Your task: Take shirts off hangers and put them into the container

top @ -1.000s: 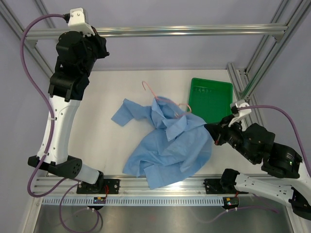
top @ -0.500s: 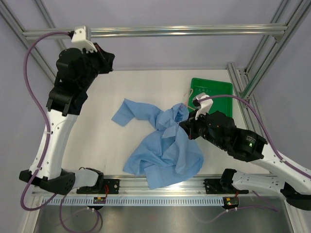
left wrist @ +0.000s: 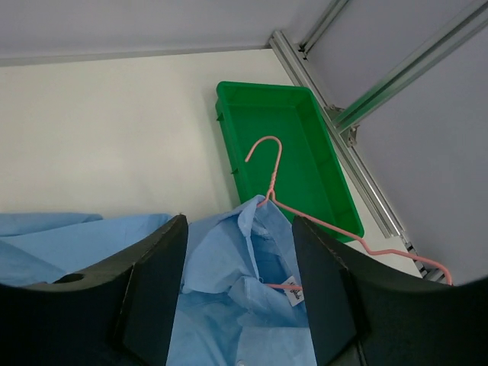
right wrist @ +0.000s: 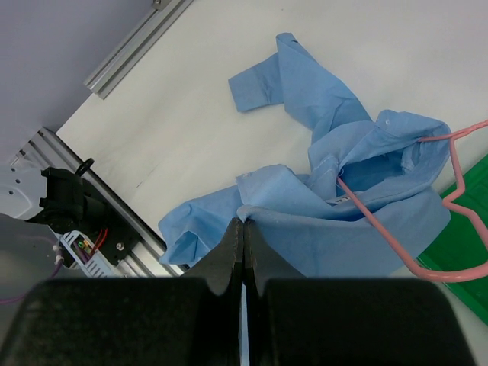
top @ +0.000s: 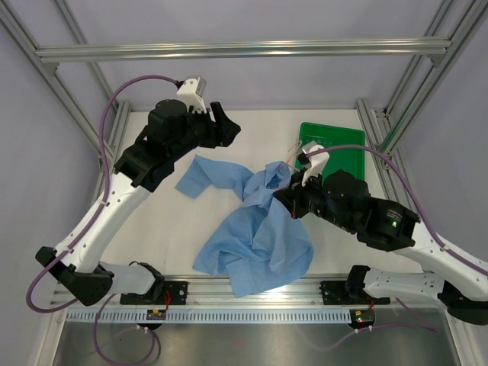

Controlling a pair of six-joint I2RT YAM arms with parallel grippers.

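Off-white and matt, the bench [top: 164,229] is seen from above, boxed in by an aluminium frame [top: 244,50] and backed by pale lilac-grey walls [top: 267,84]. A slotted rail [top: 252,290] runs along the near edge. The shirt [top: 259,236] is spread crumpled over the middle of the bench, one sleeve thrown out to the left. The tray [top: 343,149] is set at the far right corner, with nothing seen in it, and the hook of the hanger [top: 295,146] is raised just beside its left rim. The left gripper [top: 225,130] is held in the air beyond the shirt. The right gripper [top: 284,197] is buried in the cloth by the collar.

From the left wrist, the left gripper [left wrist: 236,290] is shown released, its fingers [left wrist: 152,290] standing apart with nothing between them. Below lie bare bench [left wrist: 114,130], the tray [left wrist: 263,86] against a frame bar [left wrist: 303,72], and the hanger [left wrist: 271,171] threaded through the collar of the shirt [left wrist: 76,244].

From the right wrist, the right gripper [right wrist: 243,229] is shown clenched on a fold of the shirt [right wrist: 343,229]. The hanger [right wrist: 381,226] is seen inside the collar, one shoulder reaching over the tray [right wrist: 476,229]. The bench [right wrist: 191,130] is bare around the cloth, and a frame bar [right wrist: 130,53] crosses the corner.
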